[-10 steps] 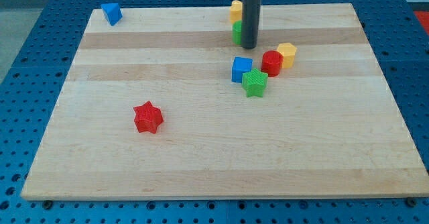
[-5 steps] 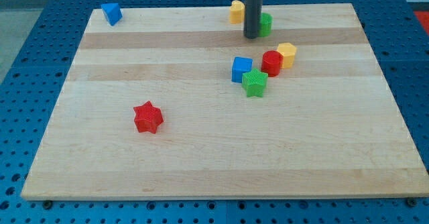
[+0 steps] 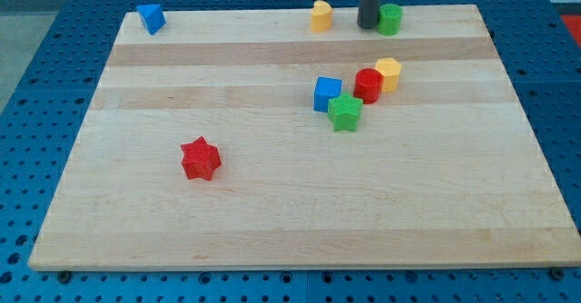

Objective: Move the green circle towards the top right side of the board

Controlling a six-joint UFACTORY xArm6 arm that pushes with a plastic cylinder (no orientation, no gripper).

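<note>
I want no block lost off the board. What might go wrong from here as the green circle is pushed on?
The green circle already sits close to the board's top edge, so a push angled upward could slide it off. My tip touches its left side; an off-centre push may let the round block roll away sideways. The yellow block at the left seems safe.

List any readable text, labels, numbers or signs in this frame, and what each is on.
None: no text, label, number or sign can be read anywhere in the camera view.
The wooden board is plain wood.
The blocks, including the green circle and the red star, carry only ribbed texture.
My tip, just left of the green circle, is plain dark.
</note>
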